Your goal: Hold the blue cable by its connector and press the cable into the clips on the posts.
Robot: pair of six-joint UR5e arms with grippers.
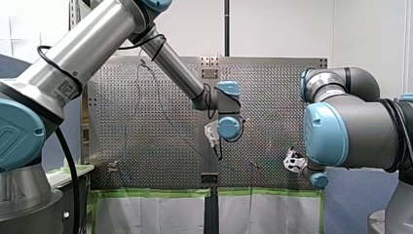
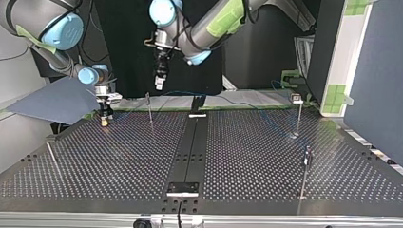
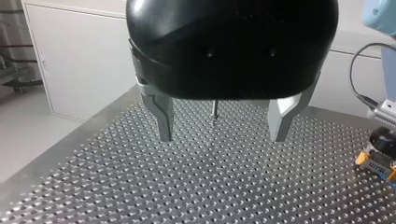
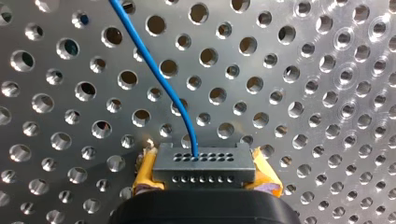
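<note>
The blue cable [image 4: 154,74] leaves its connector [image 4: 204,161] and runs away across the upright board. The connector is clamped between the yellow pads of the right gripper [image 4: 204,171]. The nearest post [image 2: 149,108] stands close beside. The left gripper [image 3: 222,126] hangs above it, fingers spread, empty.

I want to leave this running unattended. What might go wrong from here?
1. The right jaws hold the connector only by its two ends, so a tug from the cable might twist it or pull it loose.
2. The left jaws hang open with a thin post just ahead, between them. A careless move forward or down might bend it.
</note>
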